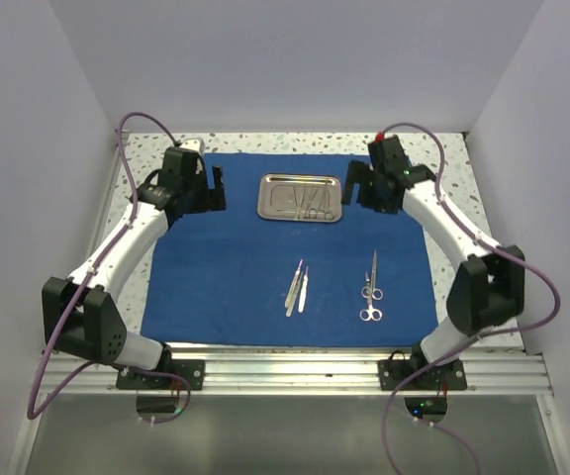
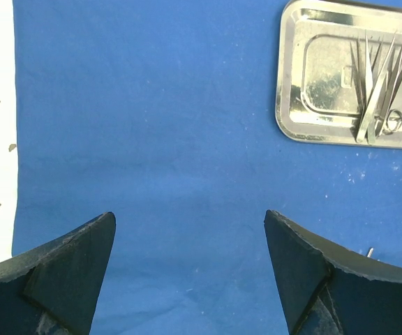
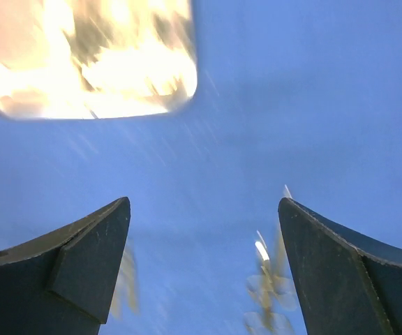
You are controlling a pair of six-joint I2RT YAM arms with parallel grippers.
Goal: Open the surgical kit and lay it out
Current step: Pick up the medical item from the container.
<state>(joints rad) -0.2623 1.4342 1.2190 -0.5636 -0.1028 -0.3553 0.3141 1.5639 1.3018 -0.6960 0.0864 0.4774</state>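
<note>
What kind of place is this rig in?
Likely a lab robot test cell, not an operating room: plain white panels box in a speckled table, left arm and right arm bolt to an aluminium rail, blue drape and steel tray laid out.

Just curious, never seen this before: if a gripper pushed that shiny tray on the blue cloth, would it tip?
The steel tray looks low and flat, so it probably slides rather than tips. The blue cloth under it may bunch up. The loose instruments inside would likely shift.
</note>
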